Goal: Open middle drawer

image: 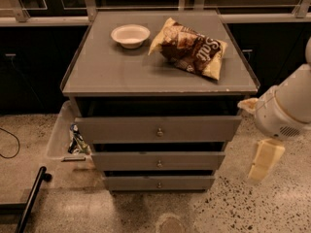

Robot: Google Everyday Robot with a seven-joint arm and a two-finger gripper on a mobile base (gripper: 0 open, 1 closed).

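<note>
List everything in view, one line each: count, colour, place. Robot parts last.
cabinet: one, grey, centre.
bowl: one, white, cabinet top, rear left.
chip bag: one, brown and cream, right of the bowl.
top drawer: one, grey, tallest front.
middle drawer: one, grey, beneath it.
bottom drawer: one, grey, lowest.
plastic bin: one, clear, floor left of cabinet.
arm: one, white, right edge.
gripper: one, cream, right of the drawers, touching nothing.

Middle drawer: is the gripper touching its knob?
No, the gripper hangs to the right of the cabinet, apart from the middle drawer and its knob.
</note>
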